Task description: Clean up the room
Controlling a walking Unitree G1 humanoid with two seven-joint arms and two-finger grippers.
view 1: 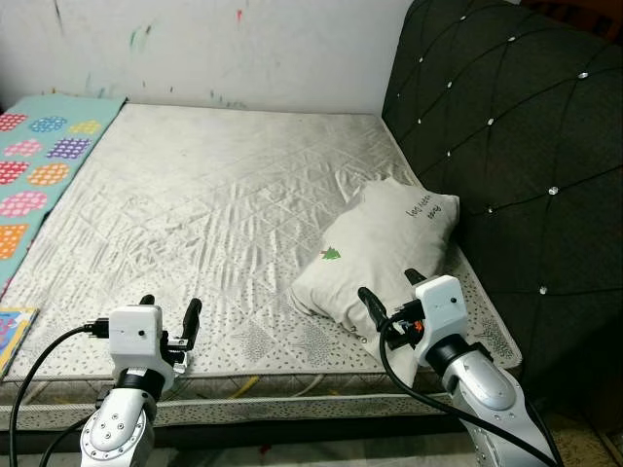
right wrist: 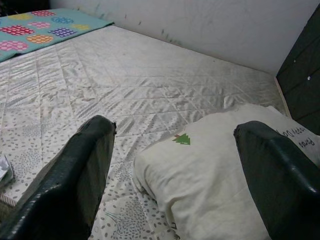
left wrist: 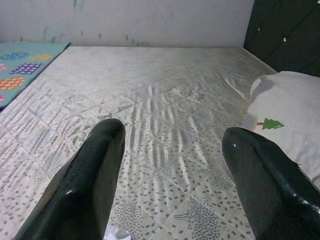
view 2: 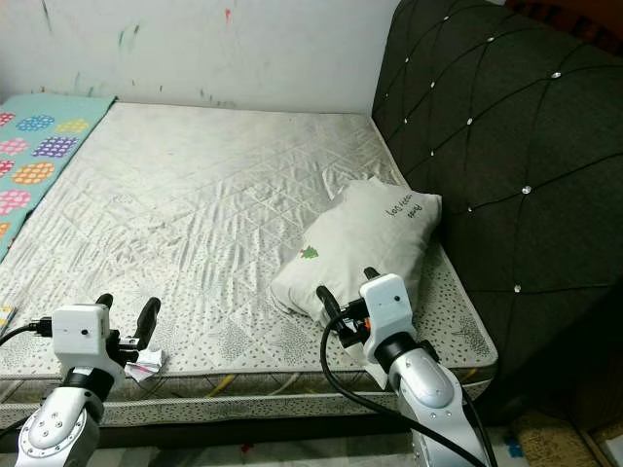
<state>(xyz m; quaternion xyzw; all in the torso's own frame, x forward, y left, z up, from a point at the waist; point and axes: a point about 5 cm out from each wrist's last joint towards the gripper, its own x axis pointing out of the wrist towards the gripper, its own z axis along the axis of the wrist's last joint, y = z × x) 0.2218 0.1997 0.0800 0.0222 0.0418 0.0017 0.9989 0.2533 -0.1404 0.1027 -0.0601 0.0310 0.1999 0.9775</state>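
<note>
right hand [view 1: 387, 290] gapes above the pillow [view 1: 384, 243].

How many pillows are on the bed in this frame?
1. The white pillow lies on the mattress against the dark headboard, just ahead of the right gripper. None looks hidden.

We see a quilted cloth mattress cover [view 1: 214, 204] with a faint satin sheen, creased near the matt cream fabric pillow [view 1: 384, 248]. Behind the pillow stands a dark tufted cloth headboard [view 1: 516, 146] studded with shiny buttons. Far across the mattress from the pillow lies a matt printed cotton blanket [view 1: 39, 161]. The left gripper [left wrist: 170, 175] and right gripper [right wrist: 175, 170] show glossy black plastic fingers; the arms are brushed silver metal.
</note>
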